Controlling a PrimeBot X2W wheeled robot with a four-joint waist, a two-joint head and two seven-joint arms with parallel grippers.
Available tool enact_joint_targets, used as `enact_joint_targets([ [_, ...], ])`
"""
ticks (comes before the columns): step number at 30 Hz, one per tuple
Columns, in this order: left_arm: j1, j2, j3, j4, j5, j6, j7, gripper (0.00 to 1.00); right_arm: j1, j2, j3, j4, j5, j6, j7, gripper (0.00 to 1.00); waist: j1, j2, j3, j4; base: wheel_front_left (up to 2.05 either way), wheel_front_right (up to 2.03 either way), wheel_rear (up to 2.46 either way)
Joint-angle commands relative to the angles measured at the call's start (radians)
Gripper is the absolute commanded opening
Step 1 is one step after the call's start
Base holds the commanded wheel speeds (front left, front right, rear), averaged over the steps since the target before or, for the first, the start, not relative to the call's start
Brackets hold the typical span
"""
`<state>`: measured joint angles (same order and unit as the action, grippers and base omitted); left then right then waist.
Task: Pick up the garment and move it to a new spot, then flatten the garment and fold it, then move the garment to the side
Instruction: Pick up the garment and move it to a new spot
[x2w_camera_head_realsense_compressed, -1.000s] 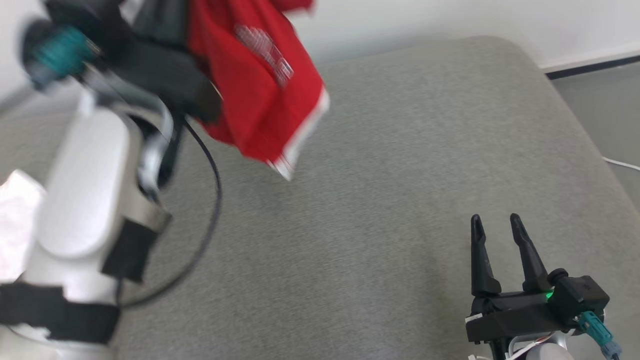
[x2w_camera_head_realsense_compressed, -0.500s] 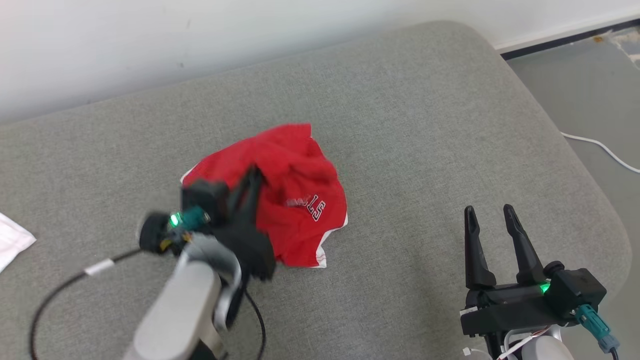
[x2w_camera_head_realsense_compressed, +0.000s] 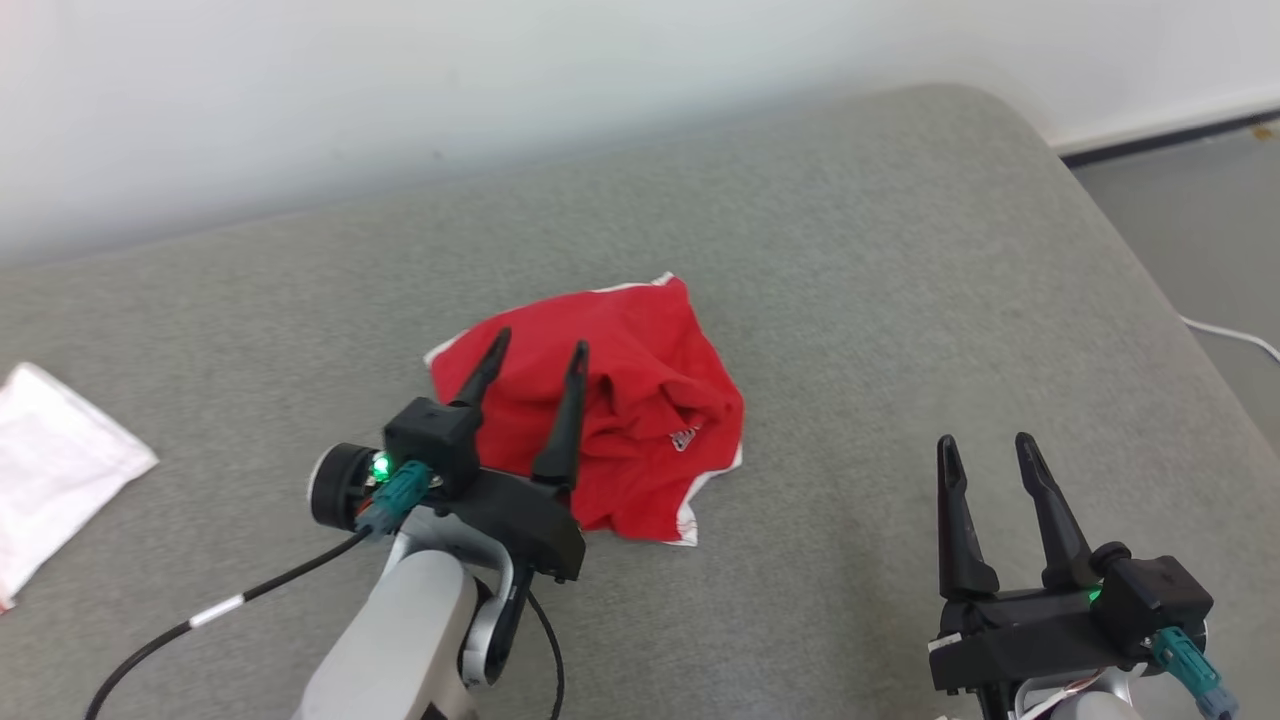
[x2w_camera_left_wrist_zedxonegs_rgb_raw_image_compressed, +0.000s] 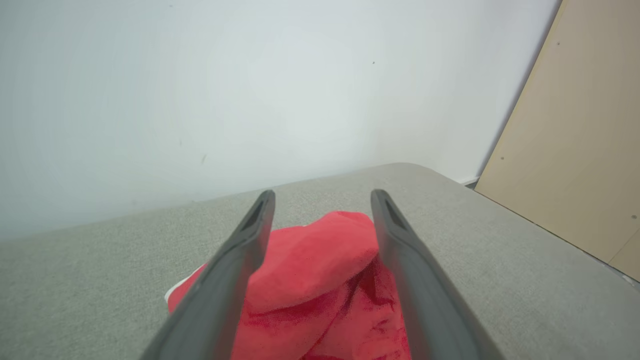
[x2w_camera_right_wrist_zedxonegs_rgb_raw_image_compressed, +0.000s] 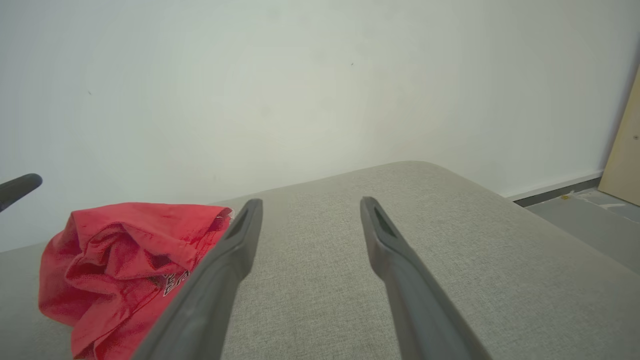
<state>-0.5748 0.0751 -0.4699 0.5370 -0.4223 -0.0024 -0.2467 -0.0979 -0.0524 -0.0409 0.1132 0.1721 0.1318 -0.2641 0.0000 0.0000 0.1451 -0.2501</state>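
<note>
Bright, even light casts faint shadows; the garment (x2w_camera_left_wrist_zedxonegs_rgb_raw_image_compressed: 310, 260) looks soft in left wrist view.

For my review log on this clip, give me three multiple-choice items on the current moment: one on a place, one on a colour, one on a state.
1. Where is the garment?
A. Crumpled on the grey cushion, just ahead of the left gripper
B. On the floor
C. Draped over a chair

2. What is the garment's main colour?
A. Blue
B. Red
C. Black

3. How does the left gripper stand?
A. Open, gripping nothing
B. Shut on the garment
C. Shut and empty

Key:
1 A: the head view shows the heap resting on the cushion beyond that gripper's fingers.
2 B: the fabric is red with thin white trim in every view.
3 A: the left wrist view shows the fingers spread wide apart, with the cloth lying loose beneath them.
</note>
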Motion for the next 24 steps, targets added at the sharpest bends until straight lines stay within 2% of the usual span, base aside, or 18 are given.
enact_joint_targets([
  [1,0.024,0.006,0.007,-0.013,0.002,0.007,-0.009,1.00,0.011,0.004,-0.002,-0.002,-0.008,-0.002,-0.001,1.00,0.0000,0.0000,-0.038,0.044,0.00,0.00,0.00],
  [10,0.127,0.122,0.110,-0.170,0.023,0.074,-0.020,1.00,0.053,0.004,-0.021,0.000,-0.027,-0.002,-0.001,1.00,0.0000,0.0000,-0.115,0.139,0.00,0.00,0.00],
  [15,0.241,0.176,0.200,-0.317,0.047,0.097,-0.019,1.00,0.071,0.003,-0.020,0.003,-0.026,-0.002,-0.001,1.00,0.0000,0.0000,-0.138,0.181,0.00,0.00,0.00],
  [20,0.378,0.191,0.279,-0.442,0.073,0.098,-0.019,1.00,0.084,0.004,-0.013,0.011,-0.016,-0.002,-0.001,1.00,0.0000,0.0000,-0.145,0.211,0.00,0.00,0.00],
  [24,0.489,0.170,0.331,-0.497,0.096,0.090,-0.019,1.00,0.092,0.004,-0.005,0.018,-0.013,-0.002,-0.001,1.00,0.0000,0.0000,-0.145,0.224,0.00,0.00,0.00],
])
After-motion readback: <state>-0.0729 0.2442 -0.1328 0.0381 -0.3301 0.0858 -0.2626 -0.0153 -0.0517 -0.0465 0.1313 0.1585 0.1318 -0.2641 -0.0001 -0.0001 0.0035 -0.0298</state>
